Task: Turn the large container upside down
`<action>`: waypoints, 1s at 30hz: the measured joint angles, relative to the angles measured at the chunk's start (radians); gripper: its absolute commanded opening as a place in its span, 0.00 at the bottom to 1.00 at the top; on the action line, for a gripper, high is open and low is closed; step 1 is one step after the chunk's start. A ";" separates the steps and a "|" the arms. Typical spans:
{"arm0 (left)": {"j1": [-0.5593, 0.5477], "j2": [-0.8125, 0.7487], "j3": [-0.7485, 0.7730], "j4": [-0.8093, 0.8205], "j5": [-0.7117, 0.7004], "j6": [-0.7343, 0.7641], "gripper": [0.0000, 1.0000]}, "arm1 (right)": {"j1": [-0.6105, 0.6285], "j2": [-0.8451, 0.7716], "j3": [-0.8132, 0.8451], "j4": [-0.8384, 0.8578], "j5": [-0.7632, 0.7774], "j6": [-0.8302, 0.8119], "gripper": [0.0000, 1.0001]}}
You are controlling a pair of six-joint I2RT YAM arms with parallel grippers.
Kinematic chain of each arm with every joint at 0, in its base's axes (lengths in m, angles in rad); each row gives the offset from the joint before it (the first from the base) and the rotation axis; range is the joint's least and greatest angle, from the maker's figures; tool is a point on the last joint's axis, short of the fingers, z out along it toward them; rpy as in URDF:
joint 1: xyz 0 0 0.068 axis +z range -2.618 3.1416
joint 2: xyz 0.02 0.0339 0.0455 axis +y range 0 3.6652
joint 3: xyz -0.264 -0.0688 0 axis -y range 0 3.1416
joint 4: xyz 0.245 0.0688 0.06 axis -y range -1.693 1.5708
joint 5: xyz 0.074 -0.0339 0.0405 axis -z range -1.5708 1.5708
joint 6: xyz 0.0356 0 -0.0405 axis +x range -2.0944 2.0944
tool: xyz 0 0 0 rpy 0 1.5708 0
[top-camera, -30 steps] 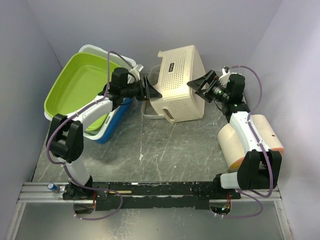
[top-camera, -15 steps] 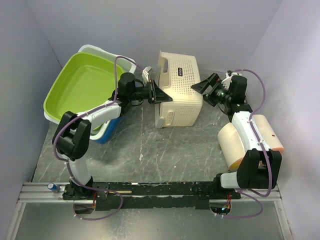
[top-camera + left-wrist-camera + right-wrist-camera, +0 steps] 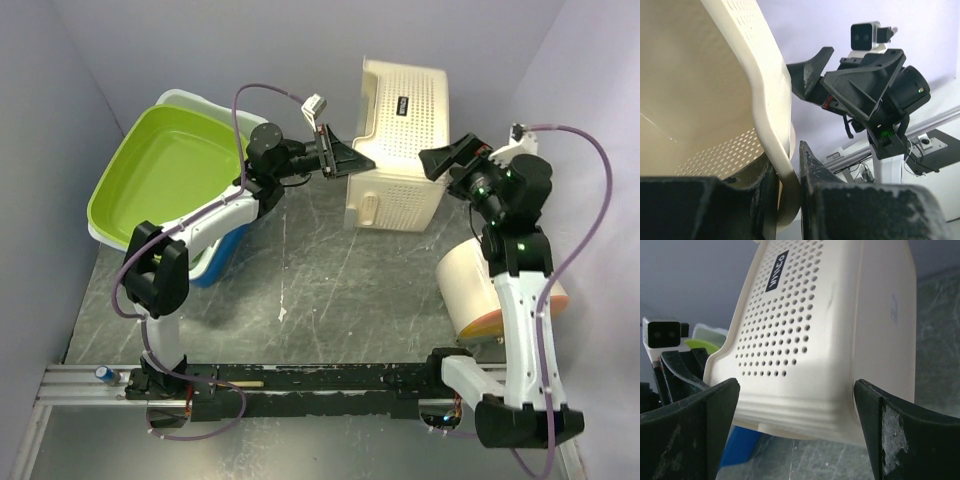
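- We see the cream perforated plastic basket tipped up at the far middle of the grey table.
- Left gripper pinches its rim; right gripper gapes wide beside it.
- We judge it light, stiff and slightly slick; the rolled rim grips best.

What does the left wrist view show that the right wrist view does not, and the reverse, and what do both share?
Only the left wrist view: the basket's inside. Only the right wrist view: the basket's perforated outer wall with its black label. Both: the cream basket, the left claw shut on its rim and the open right claw.
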 measured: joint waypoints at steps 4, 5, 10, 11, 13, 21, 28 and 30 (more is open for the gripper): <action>-0.010 -0.001 -0.032 0.162 -0.032 -0.049 0.07 | 0.003 -0.072 0.016 -0.029 0.062 -0.018 1.00; -0.008 0.000 -0.054 0.213 -0.042 -0.072 0.07 | 0.003 -0.076 0.021 -0.034 0.069 -0.021 1.00; 0.004 0.100 -0.129 0.509 -0.059 -0.232 0.07 | 0.003 -0.044 0.026 -0.068 0.087 -0.033 1.00; 0.005 0.138 -0.128 0.556 -0.062 -0.262 0.07 | 0.003 -0.032 0.026 -0.078 0.089 -0.037 1.00; 0.005 0.224 -0.128 0.631 -0.065 -0.310 0.07 | 0.003 -0.016 0.026 -0.095 0.091 -0.043 1.00; -0.025 0.313 -0.086 0.640 -0.048 -0.320 0.07 | 0.003 0.046 0.042 -0.134 0.098 -0.058 1.00; -0.045 0.501 0.226 0.640 -0.056 -0.390 0.07 | -0.006 0.118 0.105 -0.161 0.140 -0.079 1.00; -0.056 0.580 0.339 0.633 -0.071 -0.387 0.07 | -0.012 0.131 0.142 -0.165 0.150 -0.088 1.00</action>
